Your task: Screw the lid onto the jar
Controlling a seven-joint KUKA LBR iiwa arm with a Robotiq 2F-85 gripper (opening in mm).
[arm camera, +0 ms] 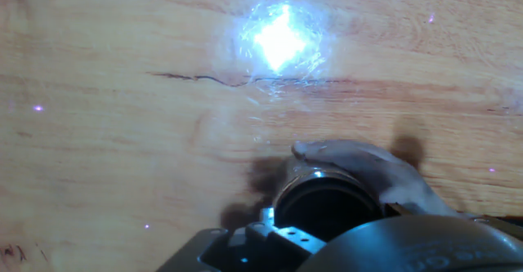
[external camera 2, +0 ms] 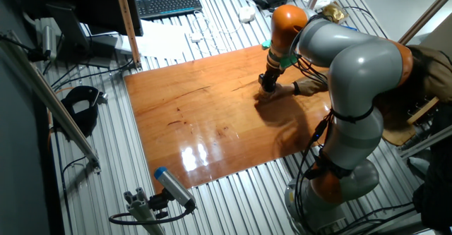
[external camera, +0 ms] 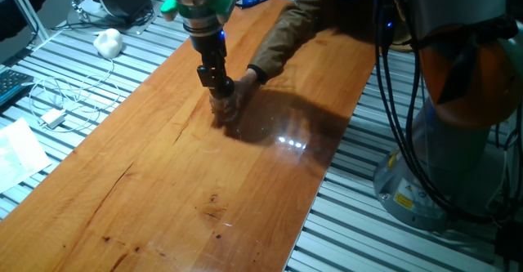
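Observation:
My gripper [external camera: 219, 86] points straight down over the middle of the wooden table [external camera: 163, 182]. Its black fingers are closed around the small black lid [arm camera: 323, 211], which sits on top of the tiny clear glass jar [external camera: 222, 109]. The jar stands upright on the wood. A person's hand [external camera: 248, 80] reaches in from the far side and holds the jar at its side; the fingers [arm camera: 359, 162] show in the hand view next to the jar's shiny rim [arm camera: 304, 176]. In the other fixed view the gripper [external camera 2: 268, 85] and the hand [external camera 2: 286, 90] hide the jar.
A white lumpy ball [external camera: 108, 42] and white cables [external camera: 57, 100] lie on the ribbed metal bench left of the board. The person's sleeved arm [external camera: 294, 27] crosses the board's far end. A keyboard [external camera 2: 168, 4] and papers lie beyond the board.

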